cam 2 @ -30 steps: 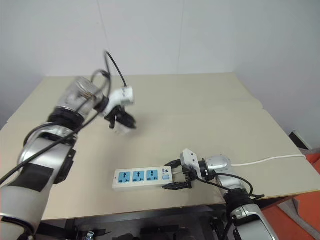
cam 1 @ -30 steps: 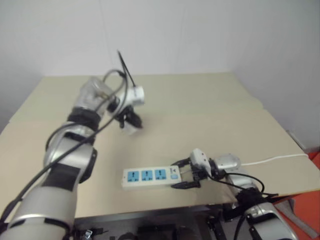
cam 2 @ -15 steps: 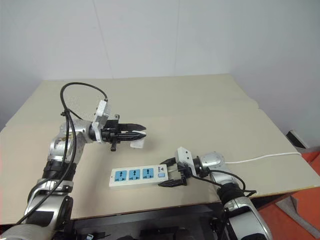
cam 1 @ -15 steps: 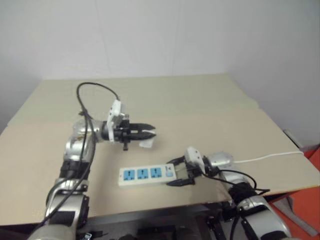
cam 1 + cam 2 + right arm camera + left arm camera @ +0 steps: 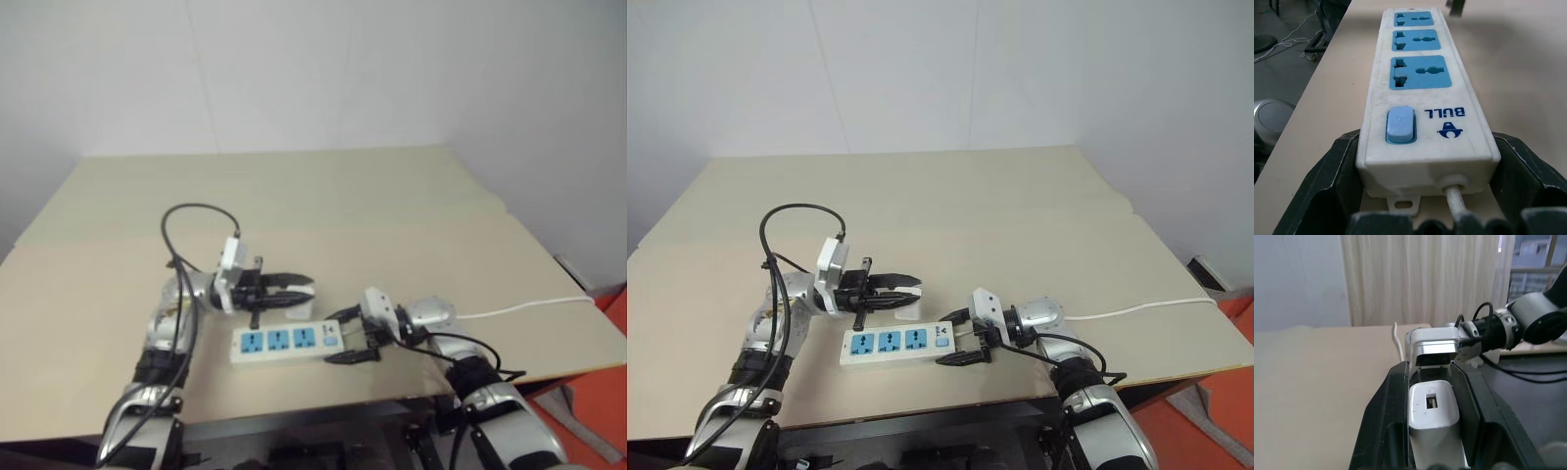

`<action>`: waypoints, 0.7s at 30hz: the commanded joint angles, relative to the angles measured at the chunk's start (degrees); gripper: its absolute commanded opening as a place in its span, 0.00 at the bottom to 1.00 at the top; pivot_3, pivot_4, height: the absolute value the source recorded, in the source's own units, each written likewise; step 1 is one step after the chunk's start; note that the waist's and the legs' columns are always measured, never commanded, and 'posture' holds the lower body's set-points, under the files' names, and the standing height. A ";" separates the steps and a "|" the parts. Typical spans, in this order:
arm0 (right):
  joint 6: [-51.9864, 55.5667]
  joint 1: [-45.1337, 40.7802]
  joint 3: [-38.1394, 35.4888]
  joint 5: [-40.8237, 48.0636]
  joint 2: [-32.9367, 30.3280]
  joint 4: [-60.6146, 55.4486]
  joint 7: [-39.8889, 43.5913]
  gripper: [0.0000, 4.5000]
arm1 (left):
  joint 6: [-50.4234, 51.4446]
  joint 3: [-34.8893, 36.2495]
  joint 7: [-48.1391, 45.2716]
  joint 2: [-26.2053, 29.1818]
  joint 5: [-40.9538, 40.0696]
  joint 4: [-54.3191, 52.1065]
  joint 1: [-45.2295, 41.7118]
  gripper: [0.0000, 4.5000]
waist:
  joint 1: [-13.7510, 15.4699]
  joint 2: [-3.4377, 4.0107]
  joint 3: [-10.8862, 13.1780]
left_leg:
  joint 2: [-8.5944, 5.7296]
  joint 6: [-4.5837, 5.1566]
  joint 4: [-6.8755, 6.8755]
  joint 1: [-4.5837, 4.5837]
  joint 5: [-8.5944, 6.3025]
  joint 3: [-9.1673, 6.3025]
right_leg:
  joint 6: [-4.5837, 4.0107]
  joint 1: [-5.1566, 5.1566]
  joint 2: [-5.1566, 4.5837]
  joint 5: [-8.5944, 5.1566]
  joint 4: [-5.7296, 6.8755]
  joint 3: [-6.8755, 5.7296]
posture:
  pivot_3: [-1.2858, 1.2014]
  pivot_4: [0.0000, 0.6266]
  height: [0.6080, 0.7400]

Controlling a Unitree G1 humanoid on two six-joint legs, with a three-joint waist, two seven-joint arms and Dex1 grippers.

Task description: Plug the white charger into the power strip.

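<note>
Step in hand: carrying the plug to the strip; insertion looks not yet begun, by my reading.
White charger [image 5: 1433, 418]: pinched between the black fingers of the left pincer [image 5: 904, 291], a little left of centre in the right eye view, hanging just above and beside the strip's upper edge. Whether it touches the strip I cannot tell.
Left pincer state: pressed together on the charger, pointing toward the right of the frame, roughly level.
Power strip [image 5: 898, 343]: flat on the counter [image 5: 1038, 215], lower middle of the frame, three blue sockets facing up, switch at its right end, thin cord [image 5: 1146, 307] running off to the right edge.
Right pincer [image 5: 961, 338]: spread wide around the switch end of the strip, one finger along each long side. The right wrist view shows both fingers close against the casing, likely steadying it.
Next move calls for: keeping the charger upright with its prongs down, lining it over one blue socket, then pressing straight down while the right pincer holds the strip from sliding.
Risk: a tilted approach would likely miss the slots.
</note>
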 commanded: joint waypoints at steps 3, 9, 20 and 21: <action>-0.15 1.05 2.36 -3.52 0.87 1.53 -2.08 0.77 | 1.32 -2.20 1.20 -0.79 -1.78 -4.37 1.33 0.22 | -0.17 0.00 -0.01 | 0.00 0.00 -0.01 0.10 0.00 0.00 | 0.00 0.10 0.01 0.00 -0.02 0.01 | 0.52 0.24 1.00; -0.61 0.84 2.45 -3.86 1.22 1.81 -2.53 0.77 | 0.33 -3.84 2.24 -0.90 -1.13 -4.88 3.27 0.22 | -0.24 0.00 -0.01 | 0.04 0.01 -0.14 0.49 -0.01 -0.03 | -0.01 0.54 0.05 0.01 -0.29 -0.02 | 0.52 0.24 1.00; -1.40 1.00 2.59 -4.43 1.57 2.12 -2.81 0.77 | 0.43 -4.71 4.00 -0.57 -0.78 -3.83 5.87 0.22 | -0.33 0.00 -0.01 | 0.10 0.01 -0.26 0.79 -0.05 -0.02 | -0.02 0.84 0.11 0.00 -0.42 -0.01 | 0.52 0.24 1.00; -1.42 0.95 2.58 -4.46 1.59 2.18 -2.83 0.77 | 0.28 -4.86 4.03 -0.50 -0.58 -3.66 6.07 0.22 | -0.35 0.00 -0.01 | 0.10 0.01 -0.27 0.79 -0.05 -0.02 | -0.03 0.84 0.11 0.00 -0.43 -0.01 | 0.52 0.24 1.00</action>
